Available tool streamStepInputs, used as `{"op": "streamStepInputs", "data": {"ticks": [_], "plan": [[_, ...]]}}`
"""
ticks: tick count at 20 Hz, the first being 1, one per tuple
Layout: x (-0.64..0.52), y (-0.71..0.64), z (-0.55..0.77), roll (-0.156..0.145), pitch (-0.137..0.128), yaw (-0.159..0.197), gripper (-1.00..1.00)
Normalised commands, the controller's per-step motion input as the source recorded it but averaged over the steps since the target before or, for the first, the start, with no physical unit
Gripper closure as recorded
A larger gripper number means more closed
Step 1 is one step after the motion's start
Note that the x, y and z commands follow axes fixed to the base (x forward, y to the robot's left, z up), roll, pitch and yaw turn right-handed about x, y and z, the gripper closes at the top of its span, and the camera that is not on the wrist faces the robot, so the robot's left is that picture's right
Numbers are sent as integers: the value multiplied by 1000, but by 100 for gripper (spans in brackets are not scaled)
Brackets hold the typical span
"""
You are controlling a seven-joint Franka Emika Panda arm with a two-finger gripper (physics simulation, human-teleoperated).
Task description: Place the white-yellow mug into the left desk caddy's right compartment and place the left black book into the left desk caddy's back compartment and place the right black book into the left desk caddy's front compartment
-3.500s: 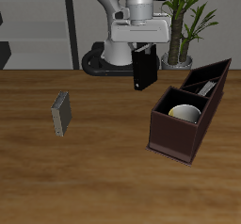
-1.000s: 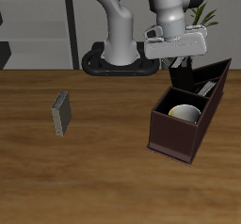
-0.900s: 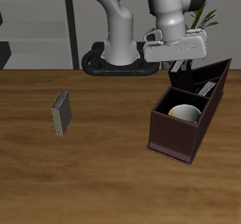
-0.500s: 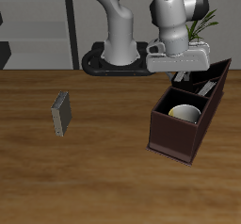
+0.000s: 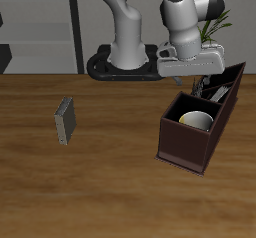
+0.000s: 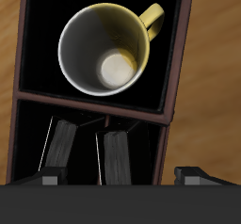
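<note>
Wrist view: arm above left desk caddy (image 6: pixel 179 68)

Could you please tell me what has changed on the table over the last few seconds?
The gripper carried a thin black book from mid-table, farther back, over to the dark maroon desk caddy, lowering it toward the narrow slots. The white-yellow mug stayed in the square compartment; the grey patterned book stayed put.

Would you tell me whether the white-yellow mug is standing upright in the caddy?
Upright: the wrist view looks straight down into the white-yellow mug, showing its round rim and inner bottom, inside the right compartment.
</note>
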Motion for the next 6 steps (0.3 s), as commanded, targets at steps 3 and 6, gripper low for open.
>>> {"op": "streamStepInputs", "data": {"ticks": [3, 6], "plan": [[-459, -54, 642, 58, -128, 38, -100], [-152, -134, 330, -9, -80, 51, -100]]}}
